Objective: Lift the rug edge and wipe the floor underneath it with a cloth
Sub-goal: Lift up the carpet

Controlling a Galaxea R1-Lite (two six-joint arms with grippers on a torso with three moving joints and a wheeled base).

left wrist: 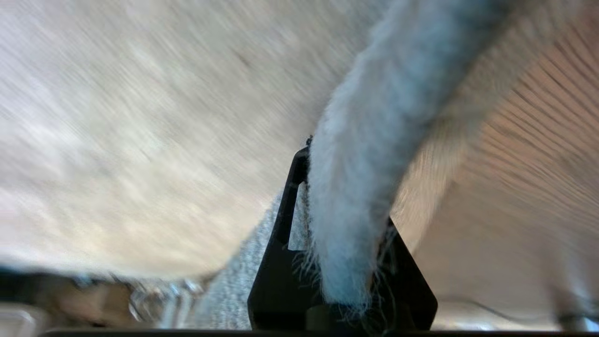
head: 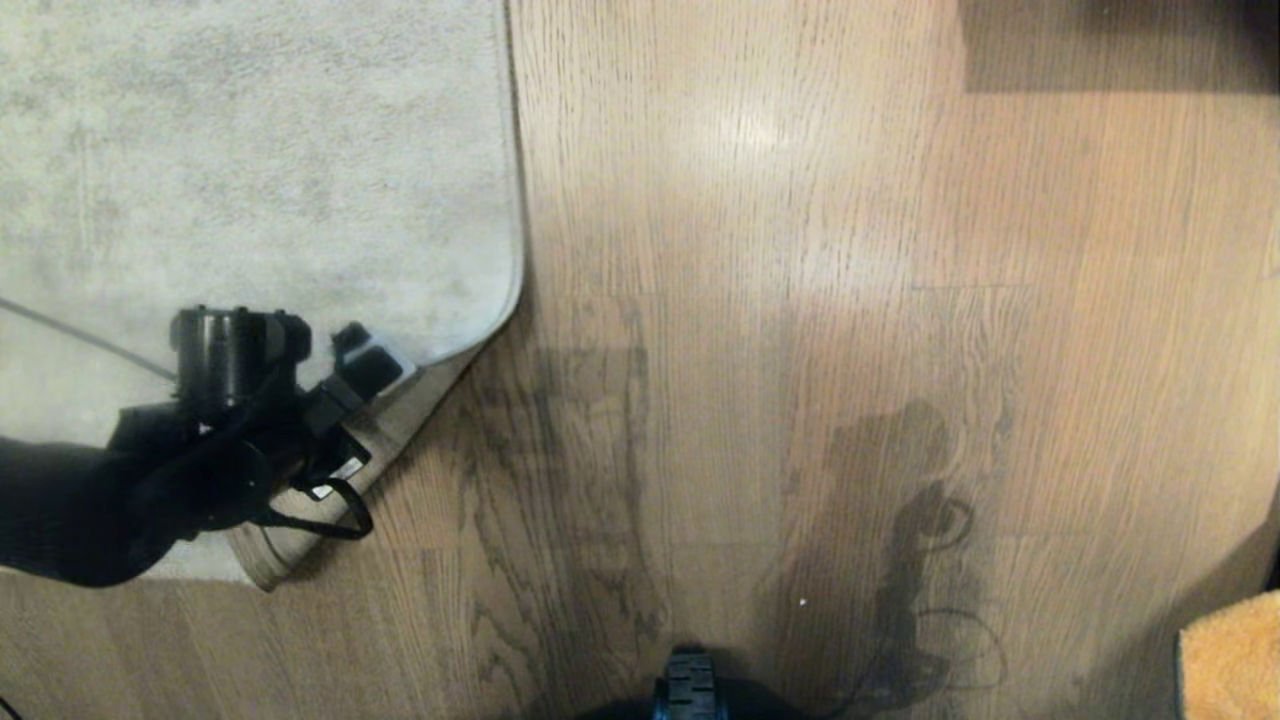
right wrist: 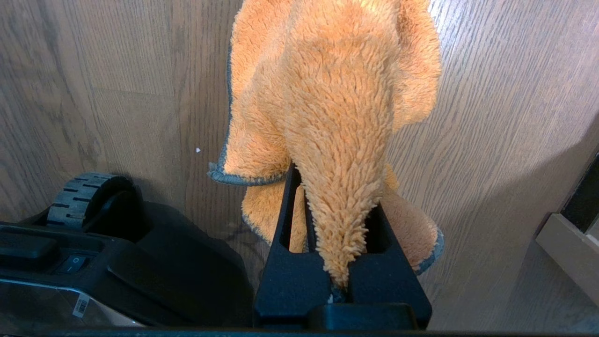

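Observation:
The pale grey rug (head: 250, 170) lies at the far left on the wood-plank floor (head: 800, 300). Its near corner is lifted and folded over, so the tan backing (head: 405, 420) shows. My left gripper (head: 368, 368) is shut on the rug edge (left wrist: 388, 93). In the left wrist view the fuzzy pile runs between the fingers (left wrist: 290, 201) of the left gripper (left wrist: 346, 196). My right gripper (right wrist: 337, 196) is shut on the orange cloth (right wrist: 337, 84), which hangs over the floor (right wrist: 491, 117). In the head view only a bit of the cloth (head: 1230, 660) shows at the near right corner.
My dark base (head: 690, 690) with a ribbed wheel (right wrist: 79, 196) sits at the near middle. A dark shape (head: 1120, 40) lies at the far right. A low piece of furniture (right wrist: 571, 252) stands beside the cloth. Bare planks stretch between the rug and the cloth.

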